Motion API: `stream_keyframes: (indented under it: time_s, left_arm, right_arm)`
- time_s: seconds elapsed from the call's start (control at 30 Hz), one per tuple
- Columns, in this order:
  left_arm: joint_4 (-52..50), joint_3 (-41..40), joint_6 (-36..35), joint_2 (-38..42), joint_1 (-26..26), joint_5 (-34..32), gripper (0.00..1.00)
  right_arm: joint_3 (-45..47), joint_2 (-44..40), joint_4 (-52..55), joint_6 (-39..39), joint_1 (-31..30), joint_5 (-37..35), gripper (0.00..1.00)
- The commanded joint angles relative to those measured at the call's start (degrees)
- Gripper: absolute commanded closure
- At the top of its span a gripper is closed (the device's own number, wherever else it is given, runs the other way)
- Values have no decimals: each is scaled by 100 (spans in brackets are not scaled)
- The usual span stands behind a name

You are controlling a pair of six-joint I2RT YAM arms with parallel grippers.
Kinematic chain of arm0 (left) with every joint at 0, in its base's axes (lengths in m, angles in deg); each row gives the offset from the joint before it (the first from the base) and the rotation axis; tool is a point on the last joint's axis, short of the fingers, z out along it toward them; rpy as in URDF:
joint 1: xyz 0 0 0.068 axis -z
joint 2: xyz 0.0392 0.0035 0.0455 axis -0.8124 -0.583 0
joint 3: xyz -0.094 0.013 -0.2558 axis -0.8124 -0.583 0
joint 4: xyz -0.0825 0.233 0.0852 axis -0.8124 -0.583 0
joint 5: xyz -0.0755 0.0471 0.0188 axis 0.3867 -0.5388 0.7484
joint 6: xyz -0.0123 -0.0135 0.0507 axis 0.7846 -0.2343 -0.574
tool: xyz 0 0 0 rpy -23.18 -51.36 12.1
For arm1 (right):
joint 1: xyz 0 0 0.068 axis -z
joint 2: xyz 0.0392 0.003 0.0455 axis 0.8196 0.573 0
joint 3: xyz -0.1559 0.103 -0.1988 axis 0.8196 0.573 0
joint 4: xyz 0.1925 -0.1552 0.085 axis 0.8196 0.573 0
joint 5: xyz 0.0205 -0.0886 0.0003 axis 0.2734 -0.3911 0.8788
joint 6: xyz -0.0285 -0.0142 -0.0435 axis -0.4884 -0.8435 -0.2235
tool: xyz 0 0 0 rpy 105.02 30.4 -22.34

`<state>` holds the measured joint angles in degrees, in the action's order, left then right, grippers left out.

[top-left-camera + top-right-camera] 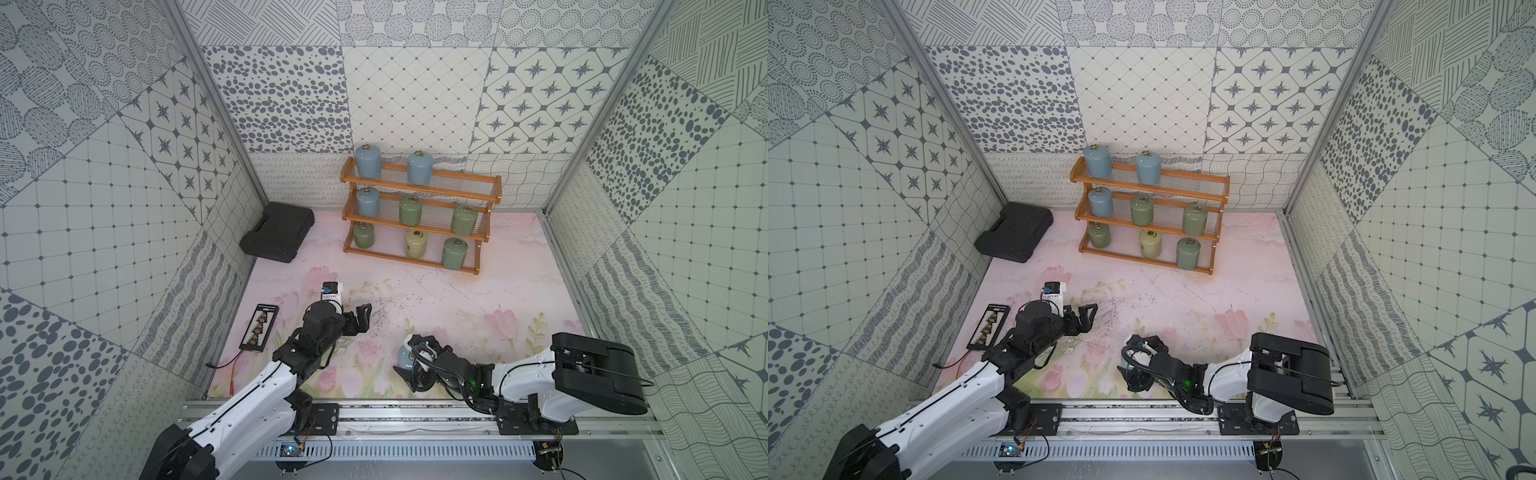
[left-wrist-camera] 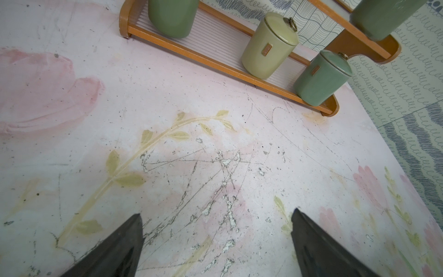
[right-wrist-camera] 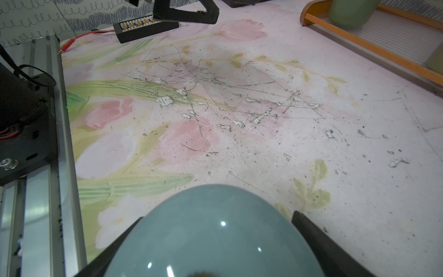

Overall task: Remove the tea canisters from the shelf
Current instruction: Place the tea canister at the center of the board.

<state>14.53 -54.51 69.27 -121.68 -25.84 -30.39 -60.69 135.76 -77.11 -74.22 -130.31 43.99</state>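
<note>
While both top views take in the whole shelf (image 1: pixel 457 192) at the back of the worktop (image 1: pixel 511 291), with eight jars upright on its three tiers, each wrist view catches only a part of it; the top tier holds two blue jars (image 1: pixel 368 162), the middle tier one blue and two green, and the bottom tier a cream jar (image 1: pixel 415 243) between two green jars (image 1: pixel 454 252); the ninth, a loose blue jar (image 3: pixel 211 239), is near the front edge, well apart from the shelf.

From above, the right arm covers most of that jar and only a sliver of blue shows; the right wrist view shows its glossy shoulder filling the gap of the right tool (image 3: pixel 217 214), whose fingers are spread to either side; whether they touch the glaze I cannot tell, and the lid is cut off by the frame.

Only the left wrist view shows small brown tags on the cream jar and its green neighbour; the left tool (image 2: pixel 217 212) is spread wide over bare worktop with nothing between its fingers; two more green jars there are cut off.

A black case (image 1: pixel 277 232) lies beside the shelf; a flat black box (image 3: pixel 143 27) with yellow parts lies by the left arm.
</note>
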Motion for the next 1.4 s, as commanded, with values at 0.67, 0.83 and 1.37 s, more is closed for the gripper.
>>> stream_keyframes:
  time_s: [0.67,0.83,1.37]
  left_arm:
    - [-544,748,-703,-4,7,145,0]
    - [-1014,1521,-1065,-454,7,-136,0]
    - [-1742,5881,-2154,-3346,-1501,1604,0]
  right_arm:
    - [-330,-2272,1834,-108,-15,-320,0]
    - [-650,-2936,2569,-45,193,-378,0]
    - [-1957,-2472,3236,94,2349,1489,0]
